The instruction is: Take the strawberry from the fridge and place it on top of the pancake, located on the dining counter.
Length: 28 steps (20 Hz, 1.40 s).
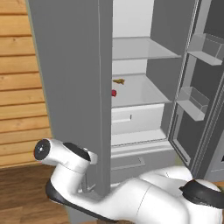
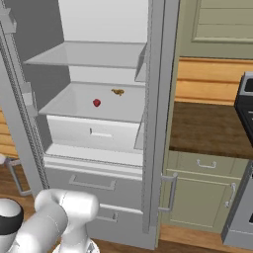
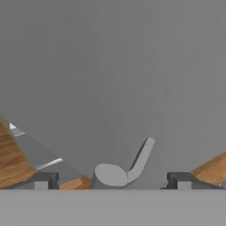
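The fridge (image 1: 70,65) stands with both doors swung out, its pale shelves showing. The strawberry (image 1: 113,92), a tiny red lump, lies near the front of the lower shelf (image 2: 74,106); it appears again in the right base view (image 2: 97,103). My gripper (image 3: 112,181) is open, low down by the left door's outer face. The top end of that door's bar handle (image 3: 132,165) sits between the two finger tips, untouched by either. The pancake and the dining counter are out of view.
A small yellowish-brown scrap (image 1: 118,81) lies further back on the same shelf. The right door (image 1: 197,87) carries bins. A white drawer (image 2: 94,133) sits under the shelf. A wooden-topped cupboard counter (image 2: 207,128) and a stove edge (image 2: 244,104) stand to the right.
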### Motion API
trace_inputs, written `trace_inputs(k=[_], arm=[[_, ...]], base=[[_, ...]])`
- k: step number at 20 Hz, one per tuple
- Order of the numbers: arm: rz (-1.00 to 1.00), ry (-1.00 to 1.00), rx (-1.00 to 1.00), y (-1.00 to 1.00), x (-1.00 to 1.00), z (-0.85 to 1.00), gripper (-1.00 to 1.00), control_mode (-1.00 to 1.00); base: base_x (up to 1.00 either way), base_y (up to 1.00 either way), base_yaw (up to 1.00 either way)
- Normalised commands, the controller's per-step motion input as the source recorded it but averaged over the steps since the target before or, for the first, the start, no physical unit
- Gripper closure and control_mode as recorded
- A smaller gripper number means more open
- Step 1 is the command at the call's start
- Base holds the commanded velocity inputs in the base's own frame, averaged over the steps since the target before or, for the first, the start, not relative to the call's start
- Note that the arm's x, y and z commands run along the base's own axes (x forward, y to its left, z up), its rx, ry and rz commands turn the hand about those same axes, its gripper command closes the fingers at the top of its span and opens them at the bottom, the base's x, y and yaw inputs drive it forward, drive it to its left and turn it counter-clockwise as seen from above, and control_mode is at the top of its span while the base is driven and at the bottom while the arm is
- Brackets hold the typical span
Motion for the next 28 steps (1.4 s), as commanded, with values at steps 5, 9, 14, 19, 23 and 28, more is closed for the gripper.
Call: trace_inputs(k=[5, 9, 14, 19, 23, 28], arm=[[-0.10, -0.03, 0.01, 0.00, -0.28, 0.51, -1.00, -1.00], [0.18, 0.00, 0.14, -0.16, -0.48, 0.10, -1.00, -1.00], [0.22, 0.00, 0.32, -0.59, -0.38, 0.68, -1.00, -1.00], [0.29, 0.00, 0.43, -0.74, -0.37, 0.52, -1.00, -1.00], [0.16, -0.01, 0.58, -0.88, -0.05, 0.17, -1.00, -1.00], [0.10, 0.05, 0.61, -0.92, 0.43, 0.11, -1.00, -1.00]], base=[[0.00, 0.00, 0.00], [0.00, 0.00, 0.00], [0.00, 0.00, 0.00], [0.00, 0.00, 0.00], [0.00, 0.00, 0.00], [0.00, 0.00, 0.00]])
